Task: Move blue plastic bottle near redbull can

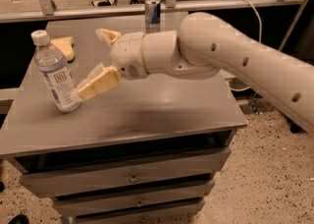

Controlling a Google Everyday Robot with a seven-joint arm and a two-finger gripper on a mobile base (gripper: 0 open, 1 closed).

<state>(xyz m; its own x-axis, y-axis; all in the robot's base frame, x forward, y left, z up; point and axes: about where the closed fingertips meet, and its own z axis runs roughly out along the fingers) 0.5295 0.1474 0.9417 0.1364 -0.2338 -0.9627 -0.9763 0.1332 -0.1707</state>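
While hand (pixel 90 62) gapes spread, blue plastic bottle (pixel 54 73) stands just beside its lower finger (pixel 98 83), not yet touched.

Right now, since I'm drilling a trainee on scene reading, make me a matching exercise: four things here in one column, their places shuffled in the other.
Things:
1. blue plastic bottle
2. redbull can
3. gripper
4. yellowish object

Places:
A. far edge of the table, about the middle
B. table's left side, nearest the front
C. far left corner, behind the bottle
D. just right of the bottle, jaws open

Pairs: 1-B, 2-A, 3-D, 4-C
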